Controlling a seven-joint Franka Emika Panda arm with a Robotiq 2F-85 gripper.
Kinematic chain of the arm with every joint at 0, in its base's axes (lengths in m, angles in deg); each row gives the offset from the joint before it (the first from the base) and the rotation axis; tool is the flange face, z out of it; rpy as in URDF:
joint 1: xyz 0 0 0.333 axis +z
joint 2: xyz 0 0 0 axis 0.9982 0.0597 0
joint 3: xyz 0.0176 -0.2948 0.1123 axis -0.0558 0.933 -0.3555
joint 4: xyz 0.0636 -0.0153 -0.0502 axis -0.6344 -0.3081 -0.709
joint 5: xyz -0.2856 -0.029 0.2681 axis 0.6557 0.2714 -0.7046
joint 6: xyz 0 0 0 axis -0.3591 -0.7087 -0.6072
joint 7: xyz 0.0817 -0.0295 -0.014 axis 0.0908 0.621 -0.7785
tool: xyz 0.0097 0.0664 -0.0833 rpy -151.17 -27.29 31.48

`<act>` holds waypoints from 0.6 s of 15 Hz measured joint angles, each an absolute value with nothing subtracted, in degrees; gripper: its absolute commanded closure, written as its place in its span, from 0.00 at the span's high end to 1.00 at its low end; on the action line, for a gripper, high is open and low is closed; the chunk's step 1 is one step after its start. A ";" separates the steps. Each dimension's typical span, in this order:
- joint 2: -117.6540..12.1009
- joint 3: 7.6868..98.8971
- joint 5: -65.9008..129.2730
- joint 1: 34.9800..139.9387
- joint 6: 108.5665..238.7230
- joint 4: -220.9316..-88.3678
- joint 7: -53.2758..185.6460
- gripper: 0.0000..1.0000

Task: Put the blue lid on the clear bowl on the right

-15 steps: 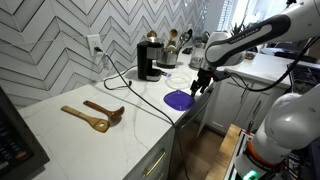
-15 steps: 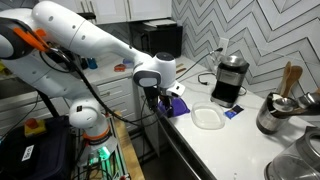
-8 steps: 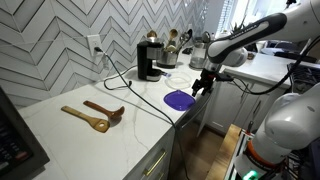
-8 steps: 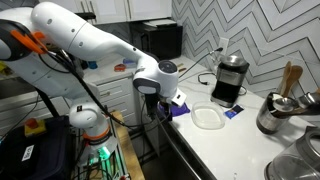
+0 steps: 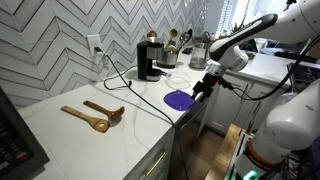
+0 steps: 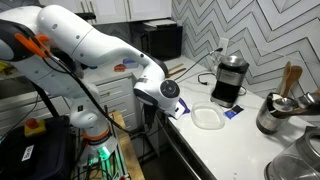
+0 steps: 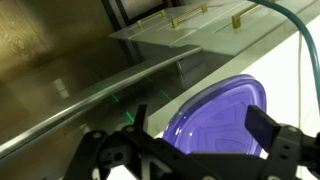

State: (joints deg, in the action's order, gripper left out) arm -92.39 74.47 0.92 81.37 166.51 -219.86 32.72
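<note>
Gripper (image 5: 199, 91) hangs at the front edge of the worktop (image 5: 60, 135), tilted, just beside the blue lid (image 5: 179, 100). In the wrist view its two dark fingers (image 7: 275, 140) stand wide apart with nothing between them but air and, behind them, the lid.

No writing can be read anywhere; a small orange mark on the arm (image 6: 100, 45) is too small to make out.

Compared with a second ago, the gripper has tipped over from pointing almost straight down and has slid a little outward, past the worktop's edge. In an exterior view the wrist now covers most of the lid, which showed more plainly there before. The lid itself has not shifted.

The blue lid lies flat on the worktop close to the front edge, apart from the gripper. It is four-sided with rounded corners; in the wrist view it appears stretched from lower left to upper right.

The clear bowl (image 6: 208, 117) sits further along the worktop, in front of the black coffee machine (image 6: 230, 80) and apart from the lid. A steel pot (image 6: 270, 115) stands beyond it. Two wooden spoons (image 5: 92, 116) lie well apart from the lid.
</note>
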 measured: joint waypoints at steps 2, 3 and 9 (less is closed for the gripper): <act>-90.58 75.00 -2.26 81.37 166.29 -219.85 30.60 0.97; -89.64 75.20 -4.18 81.37 166.29 -219.78 29.33 0.84; -85.12 75.27 -13.84 80.83 166.02 -219.24 23.84 0.41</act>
State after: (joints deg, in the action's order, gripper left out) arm -85.12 75.27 -13.84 80.83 166.02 -219.24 23.84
